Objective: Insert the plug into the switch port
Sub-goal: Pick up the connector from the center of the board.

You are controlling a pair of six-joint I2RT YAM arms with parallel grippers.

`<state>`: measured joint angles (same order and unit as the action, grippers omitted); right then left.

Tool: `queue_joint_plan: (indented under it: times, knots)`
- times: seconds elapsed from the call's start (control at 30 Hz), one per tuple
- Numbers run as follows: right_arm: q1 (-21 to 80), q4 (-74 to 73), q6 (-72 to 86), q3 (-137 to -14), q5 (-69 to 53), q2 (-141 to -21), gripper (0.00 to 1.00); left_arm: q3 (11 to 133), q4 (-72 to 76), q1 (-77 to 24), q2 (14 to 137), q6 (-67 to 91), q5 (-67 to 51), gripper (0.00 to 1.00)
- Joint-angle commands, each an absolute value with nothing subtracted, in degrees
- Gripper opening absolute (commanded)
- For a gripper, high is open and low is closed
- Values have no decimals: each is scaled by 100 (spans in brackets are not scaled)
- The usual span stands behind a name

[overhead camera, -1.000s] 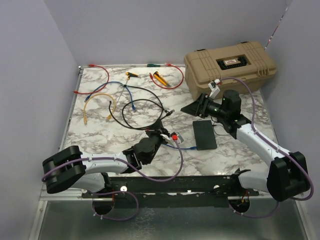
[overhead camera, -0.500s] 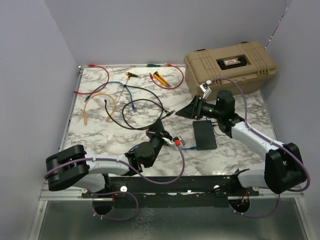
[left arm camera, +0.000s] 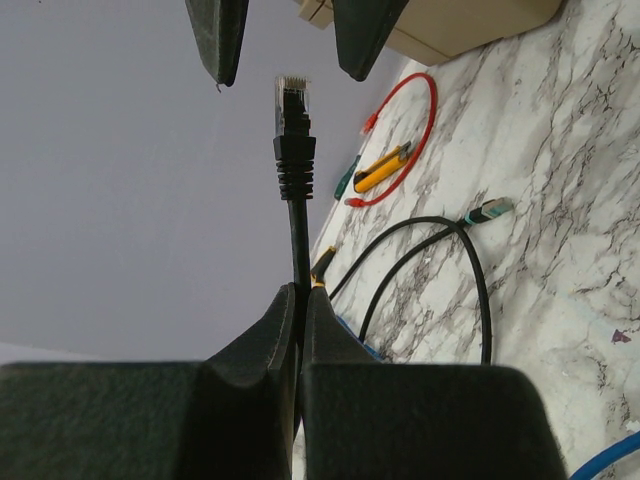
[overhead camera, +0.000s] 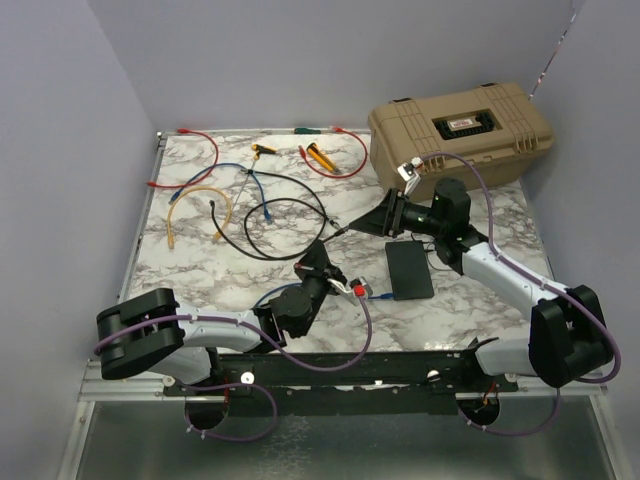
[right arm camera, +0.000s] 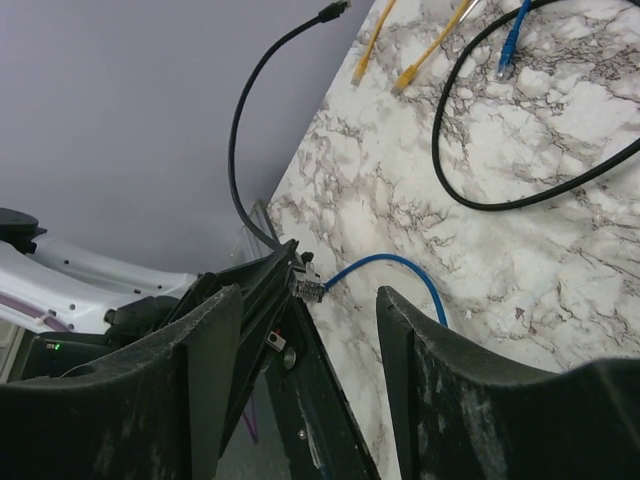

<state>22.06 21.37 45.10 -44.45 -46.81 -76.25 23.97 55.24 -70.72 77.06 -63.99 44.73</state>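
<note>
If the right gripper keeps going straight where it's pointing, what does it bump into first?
Most likely the black plug, held up by the left gripper. The open right gripper already frames the plug's tip, though the depth between them is hard to judge.

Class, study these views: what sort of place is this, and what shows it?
Probably a robotics lab bench: left arm and right arm bolted to a marble-patterned table, loose network cables, a tan case.

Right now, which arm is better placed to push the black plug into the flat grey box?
Probably the right gripper: open, it straddles the plug and hovers near the switch. The left gripper only pinches the cable below the plug.
</note>
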Motion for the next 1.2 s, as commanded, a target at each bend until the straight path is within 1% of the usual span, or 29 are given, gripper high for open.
queue_joint_plan:
  times: [0.0,0.17,0.4,0.53,0.7,0.83,0.97,1.0,1.03,1.13,1.17]
  knots:
    - [2256,2357,4621,-4548,-4777,-7682,59,2338,5695,-7156,7726,-6498,4641,0]
    - [2307,2375,4715,-4657,-4722,-7806,50,2320,5695,-7182,7717,-6539,4648,0]
    - [2480,2319,4733,-4707,-4696,-7926,43,2329,5695,-7192,7743,-6548,4652,0]
    - [2496,2251,4662,-4668,-4597,-7896,36,2328,5695,-7195,7740,-6554,4656,0]
    - [2495,2194,4585,-4658,-4474,-7857,30,2319,5687,-7198,7743,-6548,4632,0]
    - [2496,2042,4414,-4675,-4381,-7849,19,2286,5687,-7212,7710,-6556,4602,0]
    - [2492,1878,4197,-4702,-4280,-7815,1,2264,5676,-7213,7686,-6554,4579,0]
    - [2492,1839,4134,-4710,-4265,-7807,1,2267,5671,-7208,7693,-6550,4575,3]
    - [2491,1812,4075,-4714,-4255,-7799,0,2274,5657,-7207,7691,-6536,4579,8]
    - [2496,1725,3806,-4745,-4221,-7758,1,2336,5537,-7212,7637,-6351,4626,34]
    - [2495,1710,3685,-4758,-4219,-7745,1,2383,5400,-7209,7596,-6255,4658,40]
